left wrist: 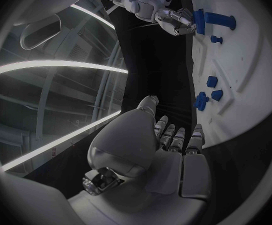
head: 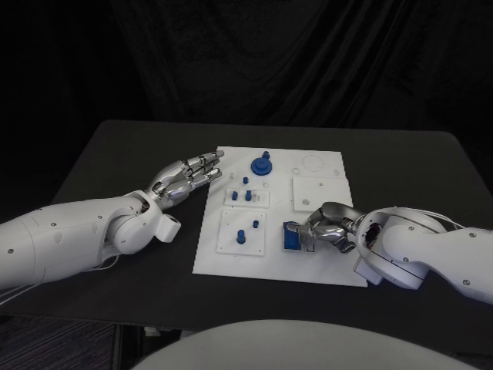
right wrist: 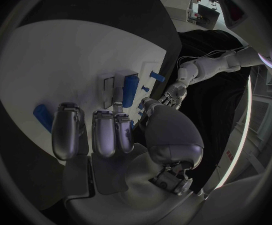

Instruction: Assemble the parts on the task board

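The white task board (head: pixel 319 258) lies mid-table. My right hand (head: pixel 326 227) is at its near right part, fingers bent down beside a blue block (head: pixel 294 239) and touching its side; I cannot tell whether it grips the block. The right wrist view has that block (right wrist: pixel 42 116) beyond the inner fingertips. A blue peg piece (head: pixel 242 236) sits in the near left panel, and small pegs (head: pixel 242 196) stand farther back. A round blue part (head: pixel 262 164) stands at the far edge. My left hand (head: pixel 186 177) hovers at the board's left edge, fingers spread, holding nothing.
A raised white square panel (head: pixel 313 193) and a ring outline (head: pixel 312 163) occupy the board's far right. Bare black table (head: pixel 125 146) surrounds the board on all sides. The left forearm (head: pixel 80 235) lies over the table's left part.
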`<action>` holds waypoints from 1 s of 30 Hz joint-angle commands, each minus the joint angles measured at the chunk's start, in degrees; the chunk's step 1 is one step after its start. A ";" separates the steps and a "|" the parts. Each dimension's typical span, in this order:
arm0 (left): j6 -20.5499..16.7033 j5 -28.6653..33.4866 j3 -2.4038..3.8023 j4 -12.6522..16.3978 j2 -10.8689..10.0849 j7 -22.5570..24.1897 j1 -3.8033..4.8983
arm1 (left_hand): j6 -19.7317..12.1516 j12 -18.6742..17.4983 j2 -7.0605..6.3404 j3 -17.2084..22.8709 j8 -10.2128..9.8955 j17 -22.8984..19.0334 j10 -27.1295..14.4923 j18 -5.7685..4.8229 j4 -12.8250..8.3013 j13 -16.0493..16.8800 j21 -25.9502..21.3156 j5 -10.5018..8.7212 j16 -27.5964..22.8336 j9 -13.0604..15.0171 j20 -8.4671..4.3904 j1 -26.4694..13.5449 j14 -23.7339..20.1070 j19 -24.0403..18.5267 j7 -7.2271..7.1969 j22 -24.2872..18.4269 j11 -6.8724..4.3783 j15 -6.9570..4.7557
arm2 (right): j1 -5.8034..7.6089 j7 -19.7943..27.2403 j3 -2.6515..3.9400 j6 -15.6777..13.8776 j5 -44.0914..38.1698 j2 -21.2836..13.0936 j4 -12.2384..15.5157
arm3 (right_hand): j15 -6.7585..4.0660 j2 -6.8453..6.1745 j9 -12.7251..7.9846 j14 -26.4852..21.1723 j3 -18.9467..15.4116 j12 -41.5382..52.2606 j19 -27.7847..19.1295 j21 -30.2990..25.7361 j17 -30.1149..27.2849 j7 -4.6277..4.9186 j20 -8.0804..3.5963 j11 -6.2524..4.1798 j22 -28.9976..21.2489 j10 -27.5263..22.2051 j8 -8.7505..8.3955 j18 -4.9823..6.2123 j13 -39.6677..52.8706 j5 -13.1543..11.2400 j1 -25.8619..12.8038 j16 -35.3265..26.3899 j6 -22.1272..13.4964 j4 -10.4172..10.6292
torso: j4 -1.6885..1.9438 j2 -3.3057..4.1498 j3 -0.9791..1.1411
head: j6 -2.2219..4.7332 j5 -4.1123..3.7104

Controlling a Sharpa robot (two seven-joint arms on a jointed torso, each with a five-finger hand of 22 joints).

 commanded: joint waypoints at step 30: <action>0.70 0.20 0.05 0.15 -0.32 0.74 -0.29 | -0.10 0.04 0.18 -0.14 0.38 -0.05 -0.04 1.05 -0.33 0.06 0.33 0.20 -0.21 0.06 0.44 -0.47 -0.02 0.08 0.28 0.09 0.05 0.21 | -0.07 14.22 -0.06 -11.29 -8.89 -3.77 3.80 | -0.24 0.58 6.06 4.24 -5.80 0.15 2.73 1.96 5.14 -0.86 -0.28 -0.39 12.26 6.07 10.82 -0.13 15.06 0.91 12.07 1.15 -3.91 -5.39 | -0.03 0.01 0.04 | -0.01 0.43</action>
